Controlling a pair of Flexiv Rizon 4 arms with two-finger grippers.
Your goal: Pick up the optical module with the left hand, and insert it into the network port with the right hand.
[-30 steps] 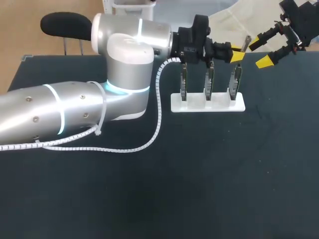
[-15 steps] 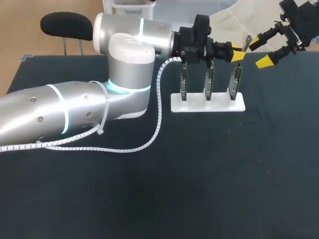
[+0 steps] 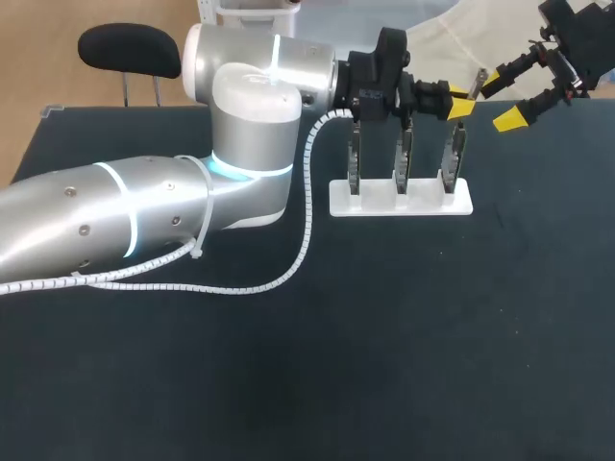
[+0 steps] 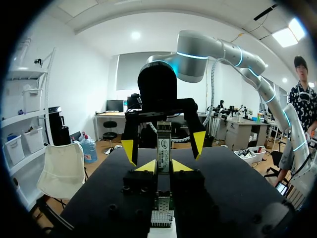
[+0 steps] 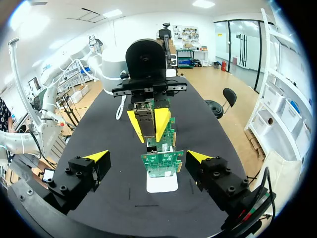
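My left gripper [image 3: 458, 101] hovers above the right end of the rack, shut on the slim silver optical module [image 3: 475, 81], which pokes out past its yellow tips. The left wrist view shows the module [image 4: 163, 144] upright between the left gripper's [image 4: 163, 166] tips. My right gripper [image 3: 502, 96] stands open at the far right, facing the module, with its fingertips [image 4: 199, 141] to either side and just beyond it. In the right wrist view the right gripper [image 5: 147, 157] is wide open and the left gripper [image 5: 147, 123] holds the module [image 5: 144, 121] ahead of it.
A white rack [image 3: 401, 204] holds three green circuit boards [image 3: 404, 154] upright, under both grippers. The boards [image 5: 161, 161] sit below the left gripper in the right wrist view. My left arm and its white coiled cable [image 3: 306, 206] cover the table's left half.
The left arm has shifted slightly to the right with the module still in its grip. The right gripper has stayed put and open.
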